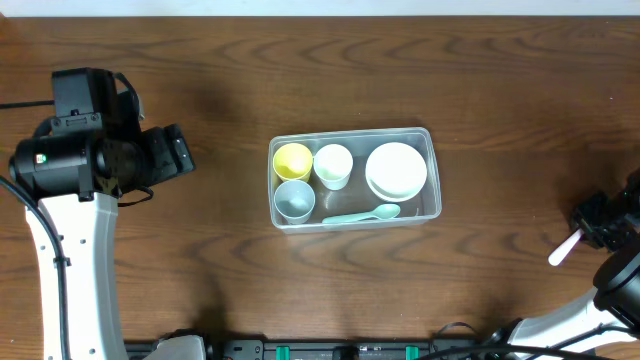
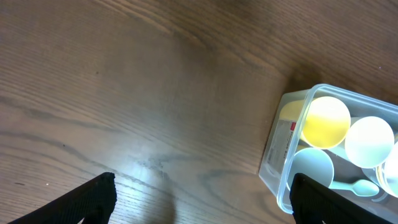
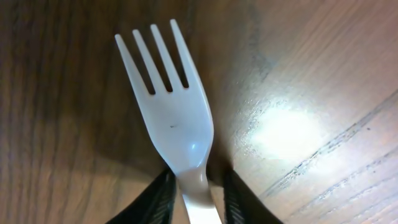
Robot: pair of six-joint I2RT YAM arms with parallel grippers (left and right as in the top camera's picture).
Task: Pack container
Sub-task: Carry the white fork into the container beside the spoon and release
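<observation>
The clear rectangular container [image 1: 351, 133] stands at the table's middle. It holds a yellow cup [image 1: 292, 160], a white cup [image 1: 333, 165], a white bowl [image 1: 396, 170], a grey-blue cup [image 1: 294, 200] and a mint spoon [image 1: 362, 215]. My left gripper [image 1: 180, 150] is open and empty, left of the container. In the left wrist view its fingers [image 2: 202, 193] spread wide over bare wood, with the container [image 2: 278, 149] and yellow cup [image 2: 324, 121] at the right. My right gripper [image 1: 597, 224] at the far right is closing on a white plastic fork [image 1: 563, 248], tines forward in the right wrist view [image 3: 171, 118].
The table is dark brown wood. The left arm's white link and black wrist stand at the left edge [image 1: 70, 160]. Cables and a black bar run along the front edge [image 1: 350, 350].
</observation>
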